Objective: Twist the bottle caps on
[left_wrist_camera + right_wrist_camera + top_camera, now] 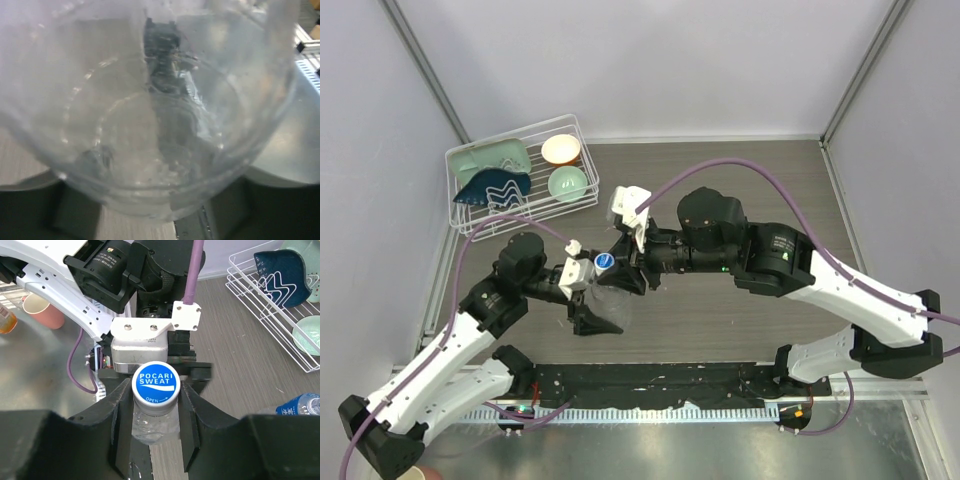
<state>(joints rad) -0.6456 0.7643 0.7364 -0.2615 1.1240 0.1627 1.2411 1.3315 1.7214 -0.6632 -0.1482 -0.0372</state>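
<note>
The table point(740, 170) is grey-brown wood, with plain white walls around it. A white wire dish rack point(582, 125) stands at the far left corner, and everything else is told from there.

In front of the rack, out over the table, the two arms meet. The right gripper point(156, 400) has its two black fingers point(120, 412) closed on a small round cap point(155, 385), one finger on each side. The cap has a blue top with white writing. It sits straight on the neck of the plain bottle point(152, 427).

The left gripper point(588, 298) is letting go of the body of that clear bottle. The plastic is so close to the left wrist camera that it fills the view. Its fingers are hard to see there, but they are opening around the bottle.

So the first cap is on its bottle. I think it is being turned now. I cannot tell if it is tight yet.

The bottle with the blue label point(300, 405) stands on the table, on the side of the plain bottle toward the rack. I cannot see its neck well, so I cannot tell if it has a cap. No other cap shows. That bottle is most likely the job left to do.

The rack holds a dark blue dish point(280, 272), a green bowl point(567, 183) and a cream bowl point(562, 149).
</note>
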